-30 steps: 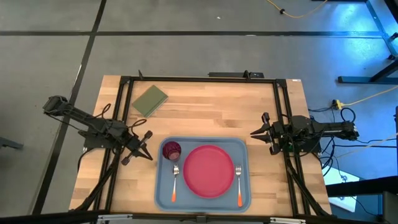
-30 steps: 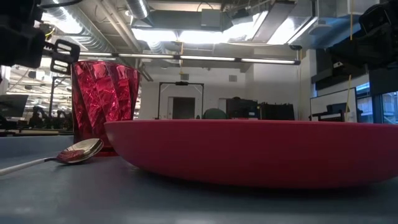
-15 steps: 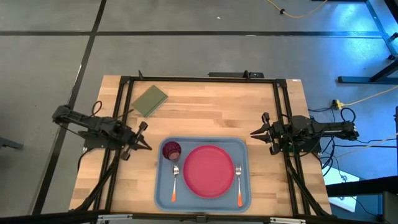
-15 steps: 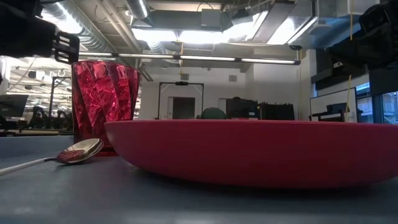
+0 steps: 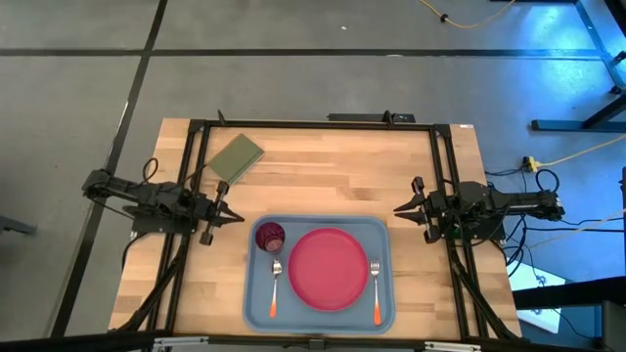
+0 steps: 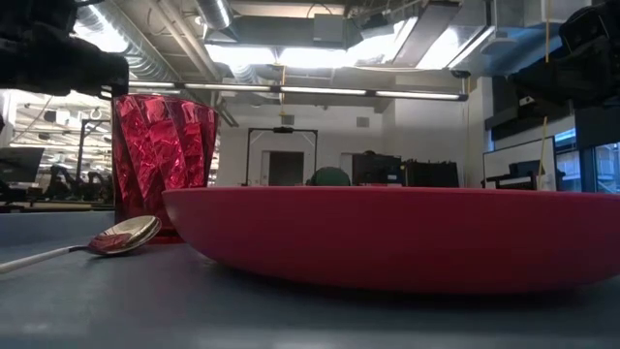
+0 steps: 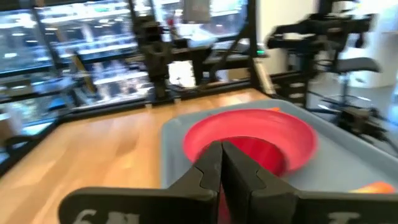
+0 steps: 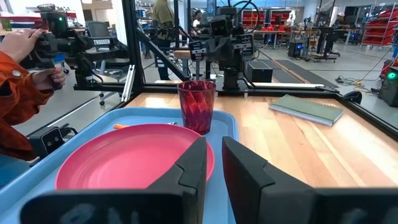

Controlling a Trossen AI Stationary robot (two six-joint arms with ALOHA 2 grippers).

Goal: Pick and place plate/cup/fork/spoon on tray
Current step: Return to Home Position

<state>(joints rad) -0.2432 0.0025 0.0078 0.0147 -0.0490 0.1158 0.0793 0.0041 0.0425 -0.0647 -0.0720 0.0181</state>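
Observation:
The light blue tray (image 5: pixel 256 305) lies at the table's near middle. On it rest the pink-red plate (image 5: pixel 328 269), the dark red cup (image 5: pixel 270 236) upright at its far left corner, the spoon (image 5: pixel 275 286) left of the plate and the fork (image 5: pixel 376 291) right of it. My left gripper (image 5: pixel 240 217) is shut and empty, just left of the tray's far left corner and pointing toward the tray (image 7: pixel 174 155). My right gripper (image 5: pixel 399 208) waits beyond the tray's far right corner, its fingers (image 8: pixel 198 158) a little apart and empty. The right wrist view shows the plate (image 8: pixel 124 165) and the cup (image 8: pixel 197 106).
An olive-green flat notebook (image 5: pixel 236 157) lies at the table's far left and also shows in the right wrist view (image 8: pixel 308 107). Black frame rails (image 5: pixel 196 156) run along the table's sides. A person's hand and orange sleeve (image 8: pixel 18 74) show beyond the table.
My left gripper has drawn away from the cup toward the table's far edge and turned, so that it points toward the right edge. It has risen a little. The things on the tray have stayed where they were.

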